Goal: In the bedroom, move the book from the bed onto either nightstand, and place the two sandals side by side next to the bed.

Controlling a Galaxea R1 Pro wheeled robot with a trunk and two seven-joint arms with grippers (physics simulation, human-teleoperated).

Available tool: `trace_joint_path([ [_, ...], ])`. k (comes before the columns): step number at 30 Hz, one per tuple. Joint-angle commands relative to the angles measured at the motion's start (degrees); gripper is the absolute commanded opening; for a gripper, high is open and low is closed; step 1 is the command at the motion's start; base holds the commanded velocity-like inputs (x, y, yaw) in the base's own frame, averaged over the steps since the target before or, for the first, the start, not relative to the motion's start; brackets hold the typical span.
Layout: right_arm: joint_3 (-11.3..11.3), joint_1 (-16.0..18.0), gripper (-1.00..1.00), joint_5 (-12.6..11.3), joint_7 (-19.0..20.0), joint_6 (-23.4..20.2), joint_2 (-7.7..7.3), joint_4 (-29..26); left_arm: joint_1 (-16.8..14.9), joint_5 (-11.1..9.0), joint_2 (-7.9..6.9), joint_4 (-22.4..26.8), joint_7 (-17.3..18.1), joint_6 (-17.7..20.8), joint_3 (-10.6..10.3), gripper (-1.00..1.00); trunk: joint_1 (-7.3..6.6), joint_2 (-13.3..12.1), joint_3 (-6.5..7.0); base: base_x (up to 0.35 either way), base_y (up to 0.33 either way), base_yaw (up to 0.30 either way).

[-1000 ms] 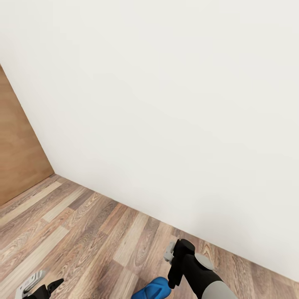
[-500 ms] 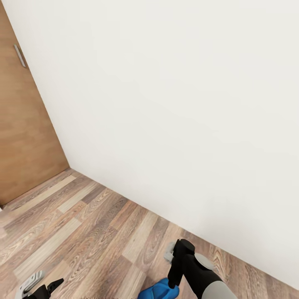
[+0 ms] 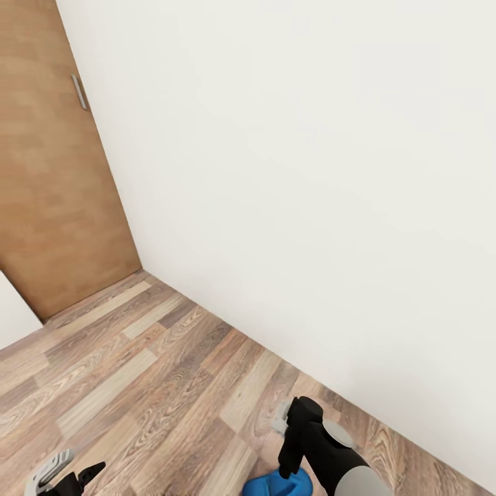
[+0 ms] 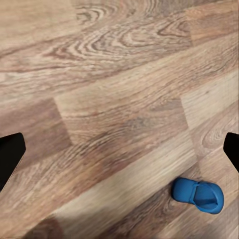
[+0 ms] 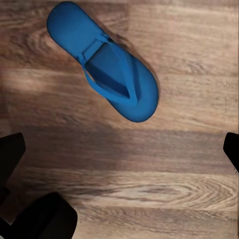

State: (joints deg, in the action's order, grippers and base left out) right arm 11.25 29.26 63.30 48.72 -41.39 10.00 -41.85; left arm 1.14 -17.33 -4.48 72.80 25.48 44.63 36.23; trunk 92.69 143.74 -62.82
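Sandal: a blue sandal lies flat on the plank floor, straps up, apart from both grippers
Right gripper: above the sandal, fingers spread wide, empty
Left gripper: farther from the sandal, fingers wide, empty
Backdrop: white wall beyond the sandal, wooden door at the corner
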Motion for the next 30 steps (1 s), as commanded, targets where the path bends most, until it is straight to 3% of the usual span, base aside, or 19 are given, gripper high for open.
trace_joint_path([
  [1, 0.1, 0.0, 1.0, 0.5, 0.5, -0.1, 0.0, -0.1, 0.0, -0.2, 0.0, 0.1, 0.1, 0.4, 0.1, 1.0, -0.01, 0.0, -0.08, 0.0, 0.0, 0.234],
  [11, 0.1, 0.0, 1.0, 0.6, 0.5, -0.1, 0.0, -0.1, 0.0, -0.2, 0.0, 0.1, 0.1, 0.4, 0.1, 1.0, -0.01, 0.0, -0.3, 0.0, 0.0, 0.185],
  [23, 0.2, 0.0, 1.0, 0.5, 0.2, 0.4, 0.0, -0.1, 0.0, -0.2, 0.03, 0.1, 0.1, 0.4, 0.0, 1.0, -0.01, 0.0, -0.33, 0.0, 0.0, 0.022],
  [30, 0.9, 0.0, 1.0, 1.1, 0.3, 3.0, 0.0, -0.1, 0.0, -0.2, 0.05, 0.1, 0.1, 0.4, -0.2, 1.0, -0.01, 0.0, -0.33, 0.0, 0.0, 0.002],
])
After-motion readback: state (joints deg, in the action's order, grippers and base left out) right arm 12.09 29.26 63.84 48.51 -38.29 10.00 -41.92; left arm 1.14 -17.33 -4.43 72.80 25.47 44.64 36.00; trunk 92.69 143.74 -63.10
